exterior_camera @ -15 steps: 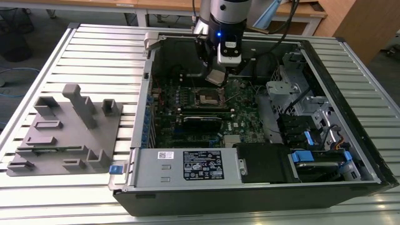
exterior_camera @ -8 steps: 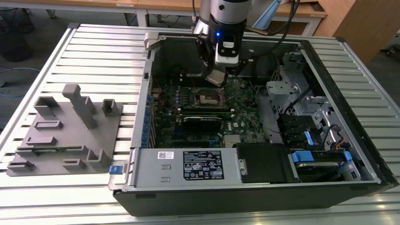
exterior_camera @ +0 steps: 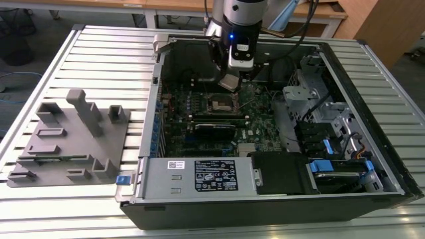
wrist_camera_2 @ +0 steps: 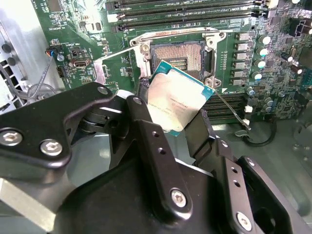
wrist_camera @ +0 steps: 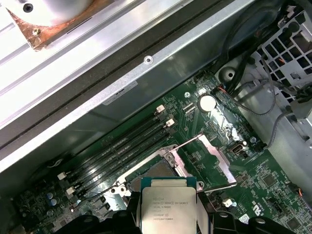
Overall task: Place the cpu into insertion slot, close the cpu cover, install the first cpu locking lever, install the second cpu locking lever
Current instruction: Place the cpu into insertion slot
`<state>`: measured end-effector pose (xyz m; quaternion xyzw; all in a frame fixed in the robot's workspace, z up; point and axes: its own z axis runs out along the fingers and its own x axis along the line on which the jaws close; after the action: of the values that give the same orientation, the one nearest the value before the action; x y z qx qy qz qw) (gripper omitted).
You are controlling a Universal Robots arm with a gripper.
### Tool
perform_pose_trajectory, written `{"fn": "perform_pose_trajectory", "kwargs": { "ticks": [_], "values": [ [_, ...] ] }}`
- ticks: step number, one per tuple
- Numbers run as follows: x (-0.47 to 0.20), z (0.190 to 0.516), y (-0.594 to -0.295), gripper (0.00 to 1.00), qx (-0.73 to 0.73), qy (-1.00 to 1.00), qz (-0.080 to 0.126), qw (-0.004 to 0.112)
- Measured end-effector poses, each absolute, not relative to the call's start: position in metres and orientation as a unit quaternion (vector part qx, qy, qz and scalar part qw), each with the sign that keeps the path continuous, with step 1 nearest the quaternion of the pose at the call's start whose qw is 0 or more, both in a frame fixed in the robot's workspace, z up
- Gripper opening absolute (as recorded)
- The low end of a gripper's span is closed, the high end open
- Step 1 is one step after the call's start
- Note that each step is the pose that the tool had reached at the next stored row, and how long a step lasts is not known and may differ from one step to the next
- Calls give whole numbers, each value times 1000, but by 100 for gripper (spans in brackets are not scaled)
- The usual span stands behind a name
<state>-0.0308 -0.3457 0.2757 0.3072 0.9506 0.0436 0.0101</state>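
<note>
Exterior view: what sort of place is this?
Likely a robotics lab workbench: an open computer case lies on a slatted metal table, the fingers hold the cpu above its motherboard, wooden desks stand behind.

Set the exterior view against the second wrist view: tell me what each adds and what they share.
The exterior view adds the whole computer case on the slatted table, with a grey fixture block beside it. The second wrist view adds the insertion slot with its tan pin field uncovered, and a thin lever rod next to it. Both share the gripper shut on the cpu above the green motherboard.
</note>
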Motion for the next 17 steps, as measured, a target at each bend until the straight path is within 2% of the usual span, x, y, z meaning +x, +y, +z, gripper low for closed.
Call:
{"fn": "perform_pose_trajectory", "kwargs": {
  "ticks": [17],
  "values": [
    [-31,276,-346,54,335,941,43,11]
  ]
}}
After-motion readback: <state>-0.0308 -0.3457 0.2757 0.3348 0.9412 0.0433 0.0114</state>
